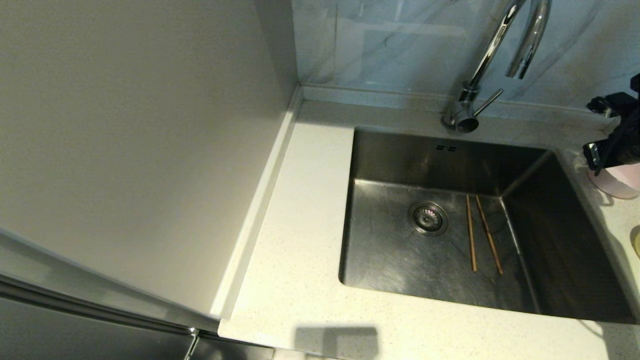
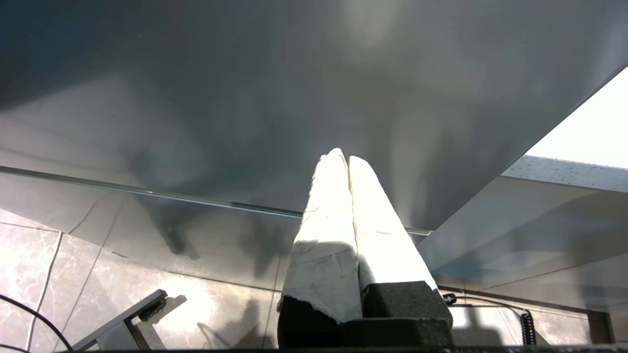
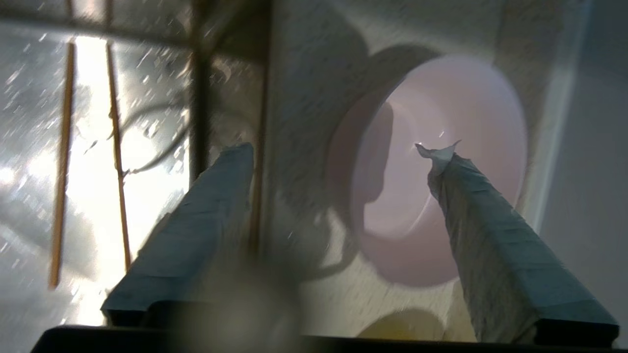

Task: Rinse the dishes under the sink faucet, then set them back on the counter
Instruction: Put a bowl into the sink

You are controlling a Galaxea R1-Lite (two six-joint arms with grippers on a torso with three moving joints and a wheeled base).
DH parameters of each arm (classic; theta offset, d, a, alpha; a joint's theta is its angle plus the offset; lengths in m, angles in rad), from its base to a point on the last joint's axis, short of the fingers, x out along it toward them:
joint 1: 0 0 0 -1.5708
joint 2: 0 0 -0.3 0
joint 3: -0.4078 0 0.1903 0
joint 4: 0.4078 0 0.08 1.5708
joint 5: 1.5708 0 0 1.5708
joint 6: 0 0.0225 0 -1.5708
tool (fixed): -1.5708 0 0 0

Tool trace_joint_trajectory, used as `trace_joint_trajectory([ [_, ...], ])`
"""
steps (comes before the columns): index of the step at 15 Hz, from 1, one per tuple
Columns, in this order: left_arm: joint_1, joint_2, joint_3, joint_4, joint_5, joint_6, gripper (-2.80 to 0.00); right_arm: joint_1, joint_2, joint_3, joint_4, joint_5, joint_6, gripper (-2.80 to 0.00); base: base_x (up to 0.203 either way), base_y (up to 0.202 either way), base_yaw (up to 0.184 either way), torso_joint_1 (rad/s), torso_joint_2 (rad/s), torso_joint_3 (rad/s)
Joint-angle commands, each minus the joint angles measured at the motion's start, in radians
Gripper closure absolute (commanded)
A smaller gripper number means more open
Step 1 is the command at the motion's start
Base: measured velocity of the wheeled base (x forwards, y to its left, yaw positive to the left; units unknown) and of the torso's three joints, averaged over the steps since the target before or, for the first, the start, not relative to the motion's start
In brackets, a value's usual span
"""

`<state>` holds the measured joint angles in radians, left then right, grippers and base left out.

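The pale pink bowl (image 1: 620, 182) (image 3: 441, 171) stands on the counter (image 1: 300, 225) just right of the sink (image 1: 400, 250). My right gripper (image 1: 610, 145) (image 3: 338, 149) hovers over it, open. One finger is over the bowl's inside and the other over the counter strip beside the sink; neither visibly touches the bowl. Both chopsticks (image 1: 471, 235) (image 3: 63, 162) lie side by side on the sink floor, right of the drain. A sliver of the yellow bowl (image 1: 636, 241) (image 3: 402, 326) shows on the counter nearer me than the pink bowl. The chrome faucet (image 1: 487, 55) rises behind the sink; no water is visible. My left gripper (image 2: 345, 158) is shut, parked low by the cabinet.
A tall pale cabinet side (image 1: 125, 150) walls off the counter's left. The blue-grey marbled wall panel (image 1: 390, 45) stands behind the faucet. The round drain strainer (image 1: 428, 218) sits mid-basin. The faucet's lever handle (image 1: 487, 102) points right.
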<state>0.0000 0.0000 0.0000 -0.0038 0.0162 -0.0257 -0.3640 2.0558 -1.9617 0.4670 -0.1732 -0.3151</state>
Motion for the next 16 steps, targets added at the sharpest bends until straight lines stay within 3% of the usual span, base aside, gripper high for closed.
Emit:
trace_joint_trajectory([
  [1, 0.0, -0.003, 0.0, -0.001, 0.001, 0.0, 0.0, -0.009, 0.036, 0.002, -0.044, -0.008, -0.002, -2.8, 0.0, 0.0, 0.0, 0.0, 0.0, 0.0],
  [7, 0.0, -0.003, 0.0, -0.001, 0.001, 0.0, 0.0, -0.041, 0.07, -0.004, -0.07, -0.009, -0.001, -2.8, 0.0, 0.0, 0.0, 0.0, 0.0, 0.0],
  [8, 0.0, -0.003, 0.0, -0.001, 0.001, 0.0, 0.0, -0.043, 0.073, -0.005, -0.071, -0.009, -0.001, 0.0, 0.0, 0.0, 0.0, 0.0, 0.0, 0.0],
  [16, 0.0, -0.003, 0.0, -0.001, 0.001, 0.0, 0.0, -0.046, 0.081, 0.006, -0.07, -0.006, -0.001, 0.0, 0.0, 0.0, 0.0, 0.0, 0.0, 0.0],
])
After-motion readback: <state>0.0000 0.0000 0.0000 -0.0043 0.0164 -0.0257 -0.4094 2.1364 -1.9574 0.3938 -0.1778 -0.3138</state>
